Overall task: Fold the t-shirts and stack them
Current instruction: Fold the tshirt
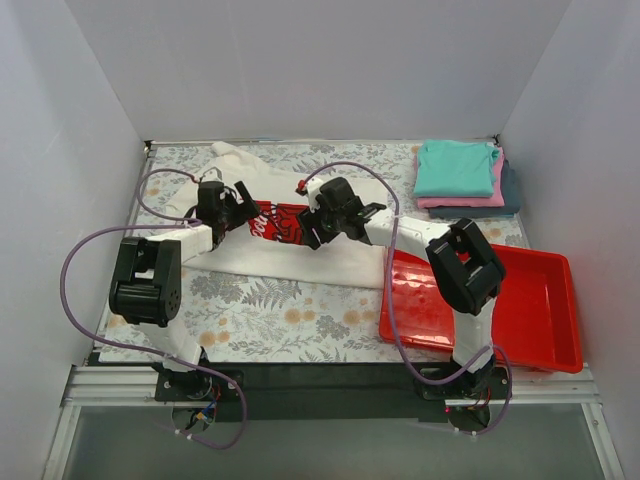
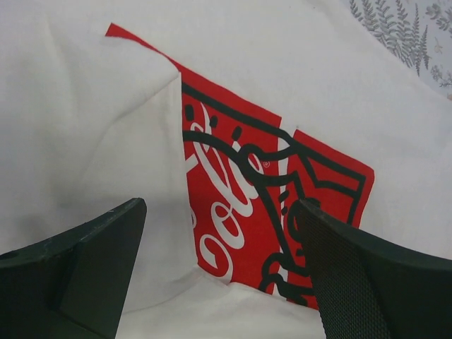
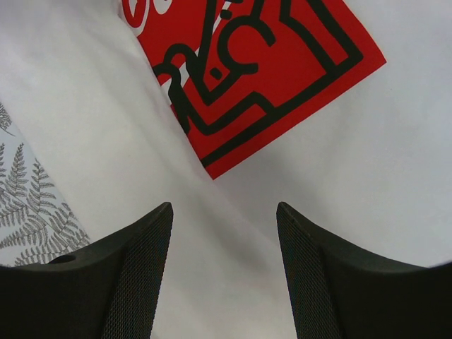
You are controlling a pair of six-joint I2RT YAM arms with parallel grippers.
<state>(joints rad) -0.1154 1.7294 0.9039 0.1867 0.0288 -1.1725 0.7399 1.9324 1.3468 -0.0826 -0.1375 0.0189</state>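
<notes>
Under the arms, the logo [image 1: 278, 222] on the white t-shirt [image 1: 300, 262] is half hidden. Left claw [image 2: 219, 212] and right claw [image 3: 224, 212] gape empty; a red tray [image 1: 540, 310] lies beside.

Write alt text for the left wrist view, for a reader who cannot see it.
A white t-shirt with a red logo print fills the view, a white flap folded over the print's left edge. The left gripper hangs open above it, nothing between its dark fingers; fern-patterned tablecloth shows at top right.
</notes>
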